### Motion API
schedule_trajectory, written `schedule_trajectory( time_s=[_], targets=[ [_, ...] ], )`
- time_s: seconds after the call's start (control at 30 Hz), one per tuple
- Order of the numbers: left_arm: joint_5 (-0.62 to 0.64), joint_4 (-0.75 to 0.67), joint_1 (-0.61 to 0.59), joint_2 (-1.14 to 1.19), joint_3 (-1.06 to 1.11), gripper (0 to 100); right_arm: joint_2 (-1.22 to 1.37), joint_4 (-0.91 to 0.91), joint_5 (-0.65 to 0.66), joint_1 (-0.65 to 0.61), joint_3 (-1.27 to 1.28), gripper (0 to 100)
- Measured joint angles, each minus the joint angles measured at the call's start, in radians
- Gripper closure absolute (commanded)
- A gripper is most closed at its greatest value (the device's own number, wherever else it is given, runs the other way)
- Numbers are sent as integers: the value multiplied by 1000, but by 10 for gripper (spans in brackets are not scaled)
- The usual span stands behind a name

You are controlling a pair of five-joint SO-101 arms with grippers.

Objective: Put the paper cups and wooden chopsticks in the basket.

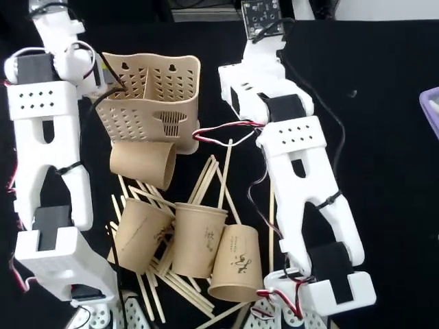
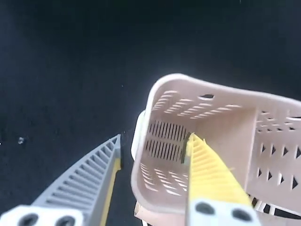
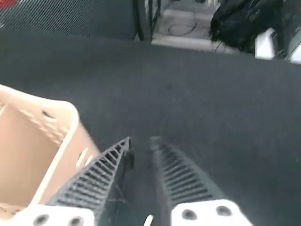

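The beige perforated basket (image 1: 152, 96) stands at the back of the black table. My left gripper (image 2: 154, 137) is open astride its corner wall (image 2: 155, 101): the yellow finger (image 2: 207, 169) is inside, the grey finger (image 2: 94, 169) outside. One paper cup (image 1: 143, 163) lies on its side just in front of the basket. Three more cups (image 1: 197, 240) lie together nearer the front, on a scatter of wooden chopsticks (image 1: 223, 179). My right gripper (image 3: 140, 141) hovers over bare table beside the basket (image 3: 28, 141), slightly open with nothing between its fingers.
Red, white and black wires (image 1: 219, 133) cross from the basket's front corner to the right arm (image 1: 302, 171). A purple container edge (image 1: 431, 110) shows at the far right. The table's right side is bare black cloth (image 1: 384, 137).
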Motion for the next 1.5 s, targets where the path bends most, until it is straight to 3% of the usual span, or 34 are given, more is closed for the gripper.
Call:
schedule_trajectory(
  time_s=[0.23,0.47,0.77,1.0,1.2,1.5],
  targets=[
    [0,-31,2,2,104,830,-12,32,0,0,-5,812],
    [0,-71,74,2,112,862,-87,150,0,9,-52,810],
    [5,-109,232,2,112,858,-92,186,0,146,-15,808],
    [2,-107,204,2,112,744,-92,186,0,163,-15,808],
    [8,-29,126,2,25,745,-92,186,0,164,-15,808],
    [9,236,83,2,-399,745,-92,249,0,160,-15,808]
  ],
)
